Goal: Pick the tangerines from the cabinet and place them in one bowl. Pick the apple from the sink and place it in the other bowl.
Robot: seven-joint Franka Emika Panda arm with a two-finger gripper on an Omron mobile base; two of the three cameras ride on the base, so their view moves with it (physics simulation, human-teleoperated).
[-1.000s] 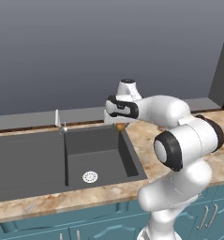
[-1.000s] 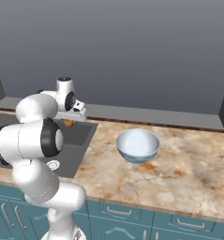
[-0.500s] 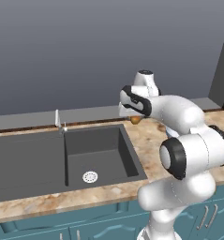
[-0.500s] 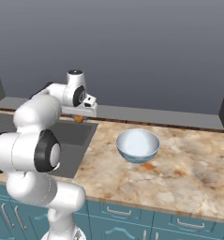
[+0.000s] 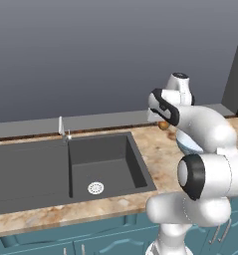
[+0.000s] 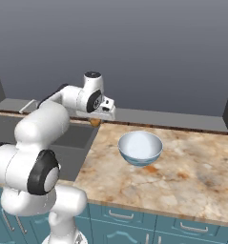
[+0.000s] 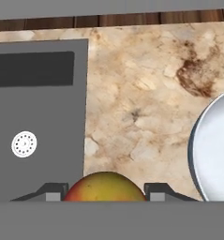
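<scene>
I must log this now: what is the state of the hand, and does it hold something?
Hand: closed on the apple, carried above the counter, between sink and white bowl.

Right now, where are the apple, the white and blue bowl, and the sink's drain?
apple [image 7: 105, 186]: hand view, its rounded top between the fingers.
white and blue bowl [image 6: 140, 147]: right base view, the inside.
drain [image 5: 95, 188]: left base view, its middle on the sink floor.

Partly seen, we record: white bowl [image 7: 214, 150] cut by hand view's right edge; apple [image 7: 105, 187] lower half hidden; bowl [image 5: 187, 143] mostly behind arm.
</scene>
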